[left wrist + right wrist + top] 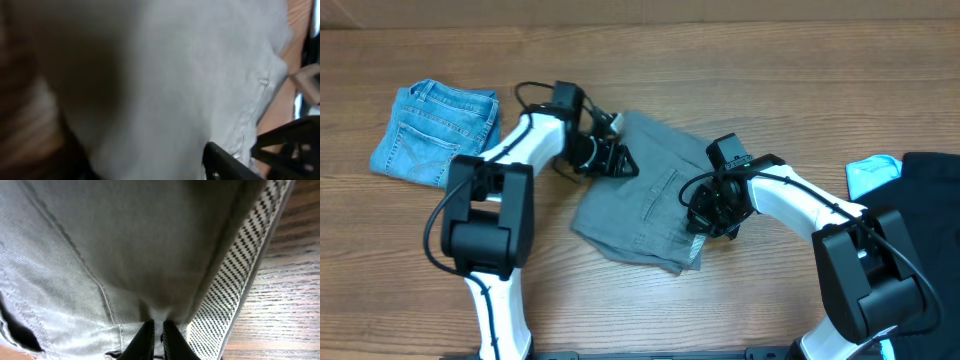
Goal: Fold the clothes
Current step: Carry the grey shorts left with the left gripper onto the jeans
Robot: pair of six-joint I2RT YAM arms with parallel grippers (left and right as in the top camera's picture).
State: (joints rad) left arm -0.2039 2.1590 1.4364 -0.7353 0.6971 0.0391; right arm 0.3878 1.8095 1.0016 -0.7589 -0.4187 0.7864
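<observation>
One pair of grey shorts (pixel 640 215) lies rumpled in the middle of the table (pixel 720 60). It looks like soft, light cotton that will sag unless taken by its firmer waistband (pixel 235 280). The right gripper (pixel 157 332) is pinched tight on that edge. The left gripper (pixel 620 160) sits at the opposite edge, and its jaws are about half open; I cannot tell whether they are moving. No basket shows. Folded jeans (pixel 435 130) lie to the left, a light blue garment (pixel 870 175) and a black garment (pixel 935 180) to the right.

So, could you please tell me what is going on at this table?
Two robot arms are working on a pair of grey shorts spread in the middle of the table. The right pincer is pinched shut on the fabric beside the checked waistband lining. The left pincer is at the shorts' opposite edge; its blurred view does not show a grip. Folded jeans lie to the left, a light blue garment and a black garment to the right.
</observation>
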